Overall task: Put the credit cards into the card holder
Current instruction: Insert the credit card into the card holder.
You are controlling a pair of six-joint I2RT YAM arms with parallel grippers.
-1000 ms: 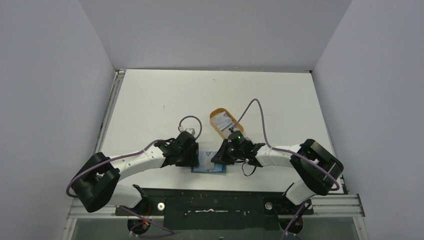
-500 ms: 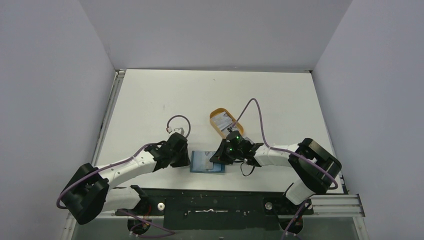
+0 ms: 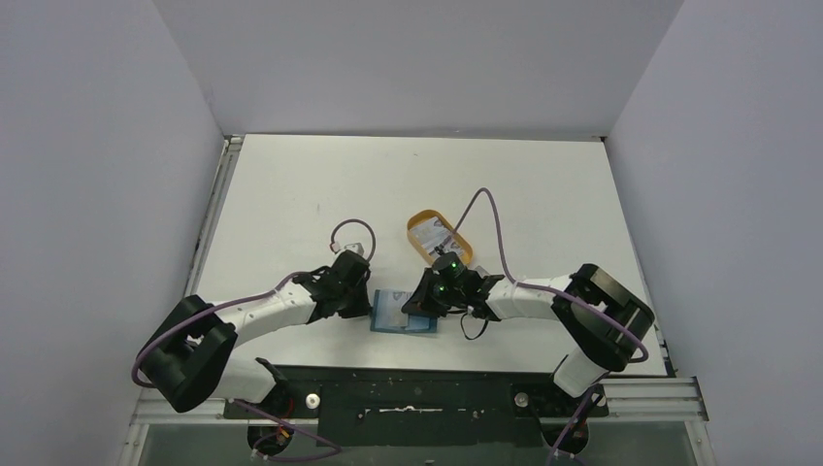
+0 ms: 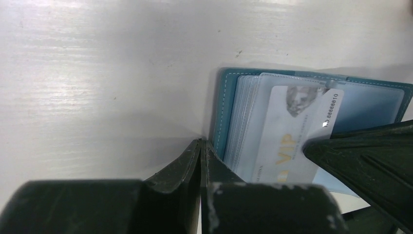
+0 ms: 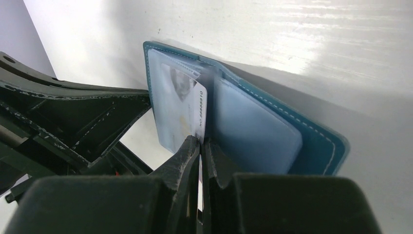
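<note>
Open card holder (image 5: 258, 129) lying centre frame, right gripper (image 5: 200, 142) pinching a credit card (image 5: 197, 109) partly tucked into it, left gripper (image 4: 200, 146) pressed together at the holder's left edge.

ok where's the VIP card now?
Near-centre in the top view: the VIP card sits in a clear pocket of the open card holder, its edge pinched by the right gripper.

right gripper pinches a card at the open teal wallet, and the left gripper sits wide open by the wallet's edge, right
Not quite: the left gripper is shut, closed tight at the edge of the wallet, as the left wrist view shows. The right gripper does pinch a card at the open wallet.
</note>
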